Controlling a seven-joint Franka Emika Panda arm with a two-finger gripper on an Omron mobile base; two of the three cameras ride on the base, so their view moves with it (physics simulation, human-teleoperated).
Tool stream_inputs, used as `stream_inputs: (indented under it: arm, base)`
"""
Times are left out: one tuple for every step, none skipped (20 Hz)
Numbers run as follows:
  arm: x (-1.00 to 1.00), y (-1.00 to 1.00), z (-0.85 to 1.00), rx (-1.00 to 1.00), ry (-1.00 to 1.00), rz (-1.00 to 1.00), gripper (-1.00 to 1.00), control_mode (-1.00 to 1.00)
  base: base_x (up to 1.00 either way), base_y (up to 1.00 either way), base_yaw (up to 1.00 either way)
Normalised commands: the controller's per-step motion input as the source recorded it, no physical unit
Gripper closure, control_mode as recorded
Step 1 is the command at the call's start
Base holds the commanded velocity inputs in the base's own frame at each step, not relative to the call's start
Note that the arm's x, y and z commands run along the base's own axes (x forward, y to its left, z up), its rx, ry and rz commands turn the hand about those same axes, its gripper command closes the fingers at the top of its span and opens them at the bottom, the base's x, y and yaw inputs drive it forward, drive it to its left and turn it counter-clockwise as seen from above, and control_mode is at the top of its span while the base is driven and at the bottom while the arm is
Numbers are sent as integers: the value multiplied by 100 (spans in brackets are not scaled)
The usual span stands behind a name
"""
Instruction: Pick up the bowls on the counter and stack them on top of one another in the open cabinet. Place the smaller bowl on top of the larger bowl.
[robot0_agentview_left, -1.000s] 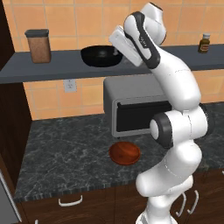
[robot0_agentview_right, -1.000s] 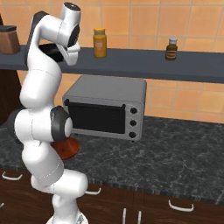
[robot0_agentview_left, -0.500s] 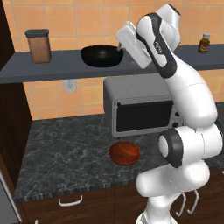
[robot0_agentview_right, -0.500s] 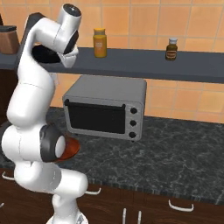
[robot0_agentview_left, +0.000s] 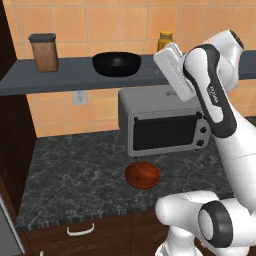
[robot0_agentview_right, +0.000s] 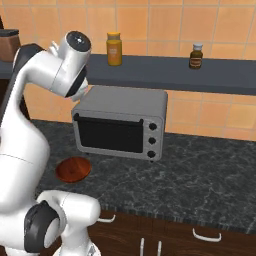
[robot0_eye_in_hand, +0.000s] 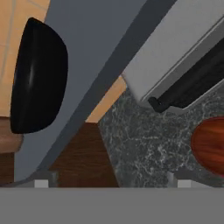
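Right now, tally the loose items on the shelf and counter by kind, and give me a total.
Bowls: 2, black bowl on the shelf, reddish-brown bowl on the counter
Jars and bottles: 3, brown-filled jar, yellow jar, small dark bottle
Toaster ovens: 1
Total: 6

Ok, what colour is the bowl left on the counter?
Reddish-brown, wood-like: the smaller bowl, clearest in the left base view.

Honestly nothing readable here, no text, brand or number anywhere. The small bottle (robot0_agentview_right: 195, 55) and yellow jar (robot0_agentview_right: 114, 48) on the shelf (robot0_agentview_right: 165, 72) have labels, but they're way too tiny and blurry. The toaster oven (robot0_agentview_right: 120, 121) knobs are blank too.
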Motion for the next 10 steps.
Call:
stream_inputs:
  arm:
    - [-100,-54,-50,0,0,2,-100,-100]
    - [-100,-55,-54,0,0,3,-100,-100]
    - [-100,-55,-57,0,0,2,-100,-100]
    - [-100,-56,-54,0,2,2,-100,-100]
    - [-85,-54,-53,0,7,3,-100,-100]
    - [-59,-36,-55,0,17,3,-100,-100]
    - [-53,-41,-63,0,18,3,-100,-100]
    - [-34,-36,-76,-1,19,4,-100,-100]
    - [-21,-39,-80,-2,16,5,-100,-100]
    - [-17,-37,-82,-3,13,5,-100,-100]
  base:
    - [0,0,0]
    - [0,0,0]
    - [0,0,0]
    - [0,0,0]
    - [0,0,0]
    - [0,0,0]
    - [0,0,0]
    - [0,0,0]
    - [0,0,0]
    - [0,0,0]
